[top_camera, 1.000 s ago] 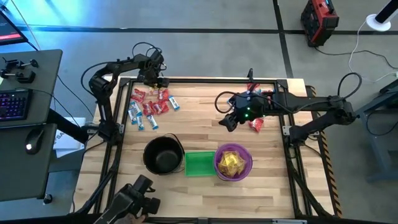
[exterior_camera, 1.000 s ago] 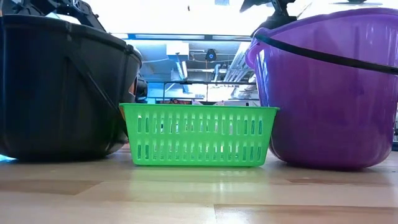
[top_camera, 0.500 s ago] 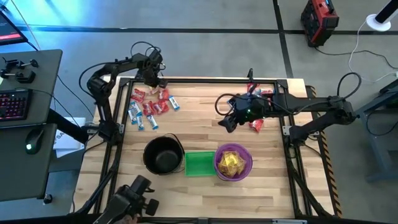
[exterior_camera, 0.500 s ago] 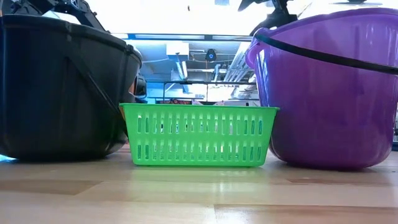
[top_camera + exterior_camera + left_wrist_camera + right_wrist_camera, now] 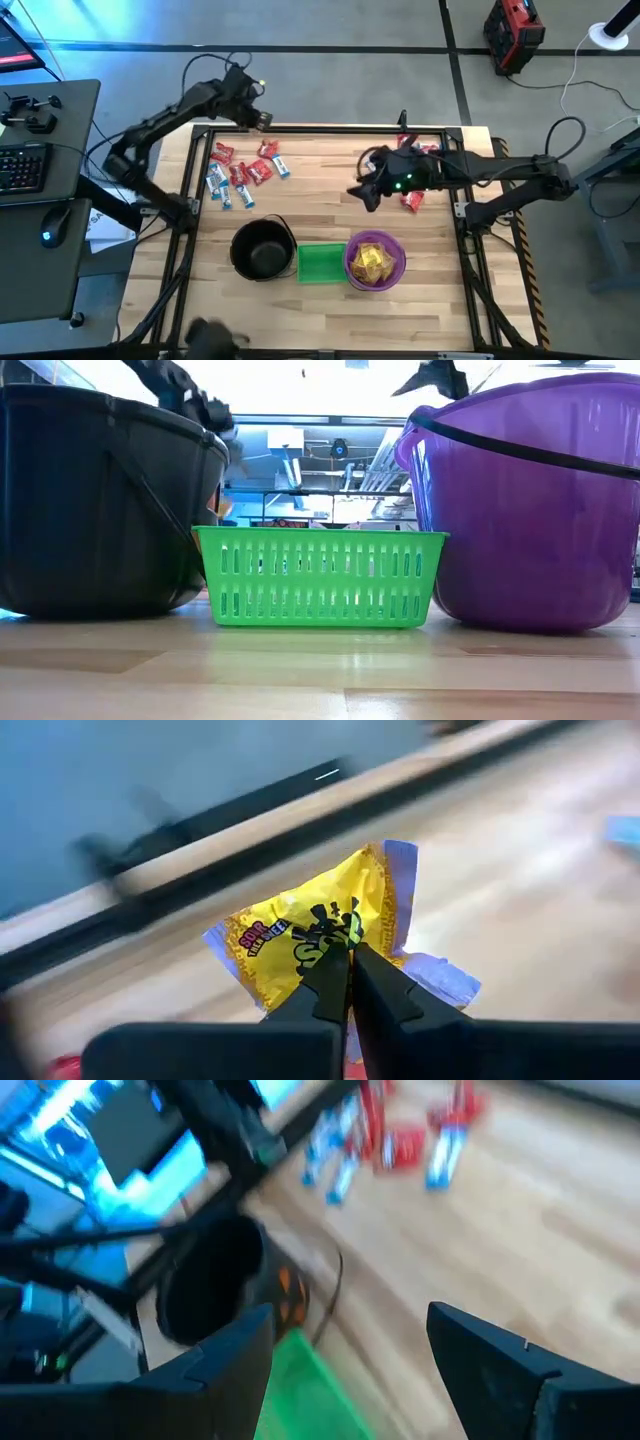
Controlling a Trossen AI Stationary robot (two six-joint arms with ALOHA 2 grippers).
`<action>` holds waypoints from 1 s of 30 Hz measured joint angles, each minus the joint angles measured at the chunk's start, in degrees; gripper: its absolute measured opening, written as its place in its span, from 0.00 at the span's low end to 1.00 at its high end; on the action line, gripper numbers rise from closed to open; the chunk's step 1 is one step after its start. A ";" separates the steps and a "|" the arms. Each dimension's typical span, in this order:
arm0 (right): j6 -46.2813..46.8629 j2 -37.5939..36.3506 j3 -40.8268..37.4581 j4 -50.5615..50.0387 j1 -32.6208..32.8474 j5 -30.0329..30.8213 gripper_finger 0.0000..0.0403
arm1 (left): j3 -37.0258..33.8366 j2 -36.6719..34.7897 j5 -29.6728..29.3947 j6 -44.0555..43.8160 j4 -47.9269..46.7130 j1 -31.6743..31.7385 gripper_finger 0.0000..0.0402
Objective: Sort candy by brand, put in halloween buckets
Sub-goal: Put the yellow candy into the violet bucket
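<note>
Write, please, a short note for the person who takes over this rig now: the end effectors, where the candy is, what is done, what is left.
Left end effector: shut on a yellow candy, raised at the table's far left corner.
Right end effector: open, holds nothing, hanging over mid-table.
Done: yellow candies lie in the purple bucket.
Black pail and green basket: no candy visible inside.
Left: the held yellow candy goes to the purple bucket; the red and blue-and-white pile at far left and the red candies beside the right arm remain unsorted.
</note>
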 joint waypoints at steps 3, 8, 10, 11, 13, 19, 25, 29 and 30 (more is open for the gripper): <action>-3.67 -0.91 0.00 4.27 -0.02 4.54 0.64 | 0.01 -4.60 1.61 -3.36 2.10 -8.99 0.00; -8.79 -1.92 0.00 10.99 -0.16 10.51 0.64 | 0.02 -6.70 1.10 -10.37 8.90 -26.79 0.00; -11.05 -1.97 0.00 13.06 -0.51 10.49 0.64 | 0.02 -5.66 0.74 -13.62 13.00 -33.52 0.00; -11.95 -1.97 0.00 13.95 -0.66 10.33 0.64 | 0.02 -4.80 0.68 -15.12 15.60 -36.36 0.00; -13.89 -2.14 0.00 15.09 -0.99 9.38 0.64 | 0.02 -2.40 0.66 -17.75 21.85 -42.02 0.00; -18.31 -4.74 0.00 18.68 -1.55 8.66 0.64 | 0.04 7.48 2.26 -23.54 39.69 -52.90 0.00; -17.03 -9.92 0.06 23.38 -1.35 8.71 0.64 | 0.03 16.65 7.05 -26.02 57.02 -57.89 0.00; -14.00 -10.66 -0.13 22.21 -0.38 8.79 0.64 | 0.09 19.96 8.34 -24.74 62.69 -59.66 0.00; -13.98 -10.48 -0.13 21.93 0.05 8.76 0.64 | 0.09 20.24 8.32 -23.68 62.43 -60.02 0.00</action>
